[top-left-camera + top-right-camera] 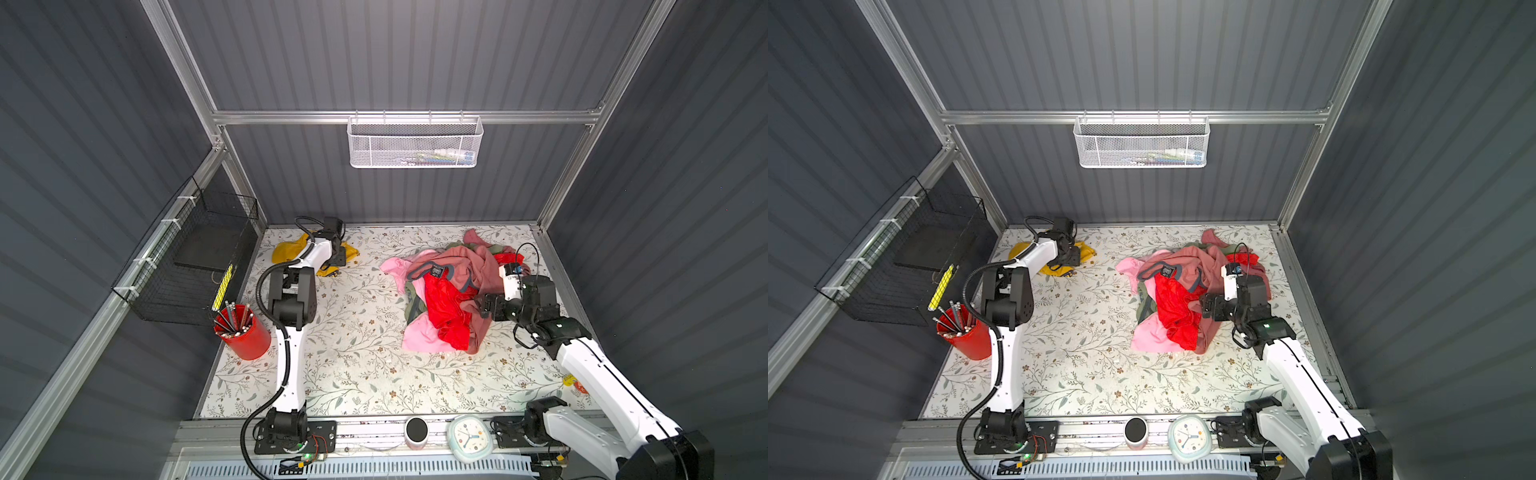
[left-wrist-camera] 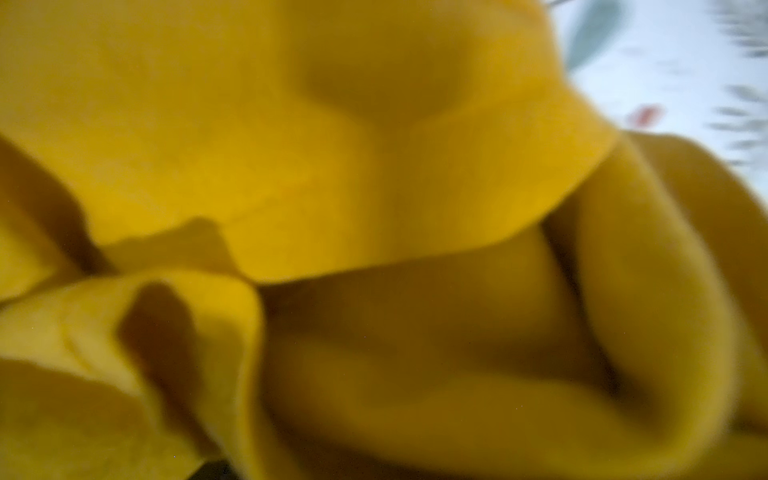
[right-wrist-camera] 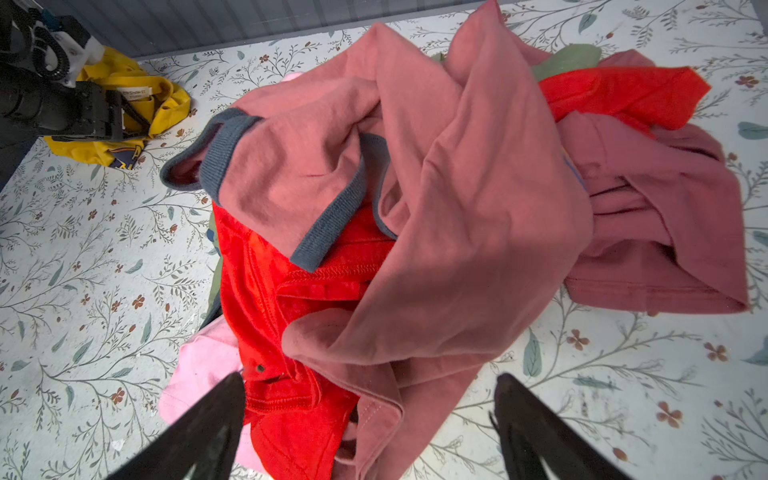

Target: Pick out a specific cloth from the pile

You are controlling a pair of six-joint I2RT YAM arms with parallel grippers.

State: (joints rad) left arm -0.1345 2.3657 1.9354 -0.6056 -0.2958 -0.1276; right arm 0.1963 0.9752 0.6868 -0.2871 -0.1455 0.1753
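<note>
- Upper left of the floral table [image 1: 353, 353] in both top views: the cloth [image 1: 286, 251] [image 1: 1021, 251], mustard-yellow, crumpled in a low heap, well apart from the pile [image 1: 453, 266] at right of centre.
- Markings, right wrist view: small white neck label [image 3: 133, 93] on top; dark blue lettering [image 3: 124, 156] on a fold at the heap's edge.
- Left wrist view: blurred yellow folds fill nearly the whole frame.
- My left gripper [image 1: 338, 257]: low over the cloth. Arm runs from the frame's lower edge upward, elbow bent, forearm angling up and right. I cannot tell how its jaws stand.
- My right gripper [image 3: 370, 376]: jaws spread wide, holding nothing, at the pile's right edge, pointing left.
</note>
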